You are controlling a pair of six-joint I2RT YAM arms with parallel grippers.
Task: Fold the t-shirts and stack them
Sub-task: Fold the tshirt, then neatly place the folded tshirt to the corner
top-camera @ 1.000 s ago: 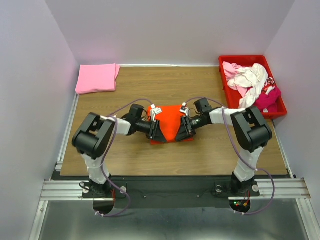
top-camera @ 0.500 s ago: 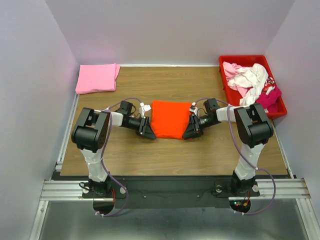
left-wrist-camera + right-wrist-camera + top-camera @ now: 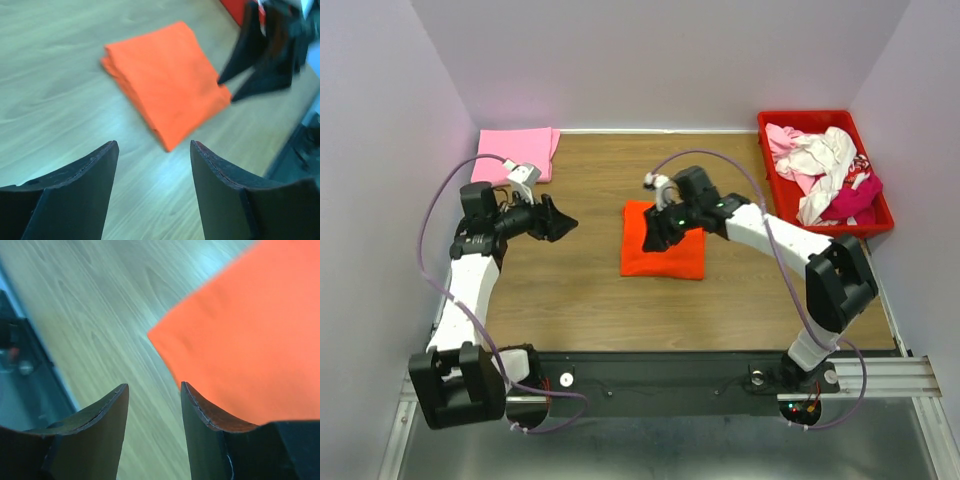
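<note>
Shirt: orange t-shirt (image 3: pixel 670 258) is lying folded flat at the middle of the table (image 3: pixel 580 300) | left gripper (image 3: pixel 566 222) is being held spread and empty, well apart to its left | right gripper (image 3: pixel 650 242) is being held spread and empty over its left edge | pink t-shirt (image 3: pixel 514 156) is lying folded at the far left corner | white and magenta t-shirts (image 3: pixel 825 160) are lying heaped in the red crate (image 3: pixel 807 119)

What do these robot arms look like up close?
White tube-like links joined by chunky black joints, a thin purple cable looping along each arm. The left gripper and right gripper each end in two black, curved, wedge-shaped fingers.
</note>
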